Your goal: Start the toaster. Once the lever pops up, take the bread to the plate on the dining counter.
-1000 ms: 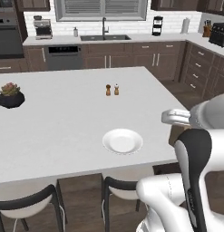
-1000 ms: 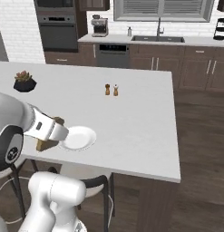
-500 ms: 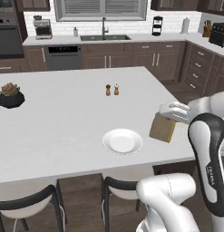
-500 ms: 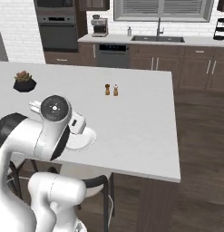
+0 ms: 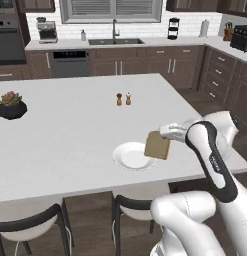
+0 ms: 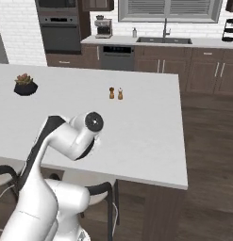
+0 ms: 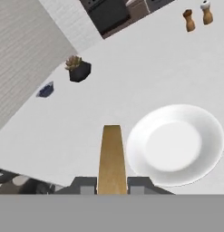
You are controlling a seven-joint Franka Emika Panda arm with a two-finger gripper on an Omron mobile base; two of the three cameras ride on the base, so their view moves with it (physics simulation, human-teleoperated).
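My gripper (image 5: 165, 136) is shut on the bread (image 5: 157, 145), a tan-brown slice hanging just above the right rim of the white plate (image 5: 129, 157). The plate rests near the front edge of the white dining counter (image 5: 70, 130). In the hand view the bread (image 7: 112, 156) shows edge-on between the fingertips (image 7: 86, 185), with the plate (image 7: 177, 145) just to its right. In the right base view my arm covers the plate and the bread. A dark toaster (image 5: 242, 37) stands on the back counter at the far right.
Salt and pepper shakers (image 5: 123, 98) stand mid-counter. A potted succulent (image 5: 12, 104) sits at the counter's left. Stools (image 5: 30, 227) stand below the front edge. Sink, dishwasher and coffee machine line the back wall.
The arm has swung left, carrying the bread from near the counter's right edge to just over the plate's right rim.
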